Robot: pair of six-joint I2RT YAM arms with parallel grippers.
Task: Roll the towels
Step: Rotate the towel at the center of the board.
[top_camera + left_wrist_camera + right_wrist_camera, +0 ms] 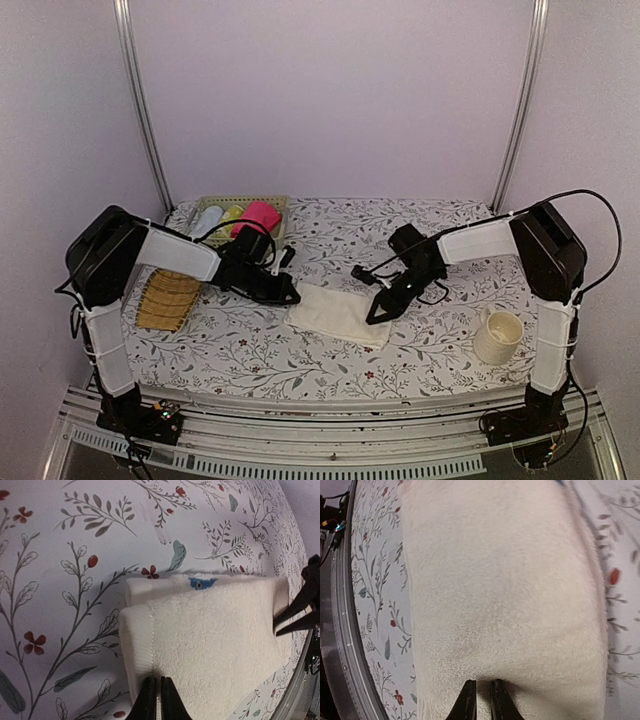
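The cream-white towel (pixel 340 315) lies folded on the floral tablecloth at mid-table. It has a small blue tag (pixel 202 583). My left gripper (pixel 290 295) is at its left end, jaws shut and pinching the towel's edge (pixel 156 695). My right gripper (pixel 378 312) is at its right end, jaws shut on a pinch of the towel (pixel 482 700). The towel fills the right wrist view (pixel 505 590). The right fingers (pixel 295 617) show at the towel's far end in the left wrist view. The pink towel (pixel 262 216) sits as a roll in the basket at the back left.
A woven basket (pixel 225 203) at the back left also holds a white and a yellow item. A tan straw mat (pixel 168 298) lies under the left arm. A cream mug (pixel 497 337) stands near the front right. The table's front rail (pixel 342 630) is close.
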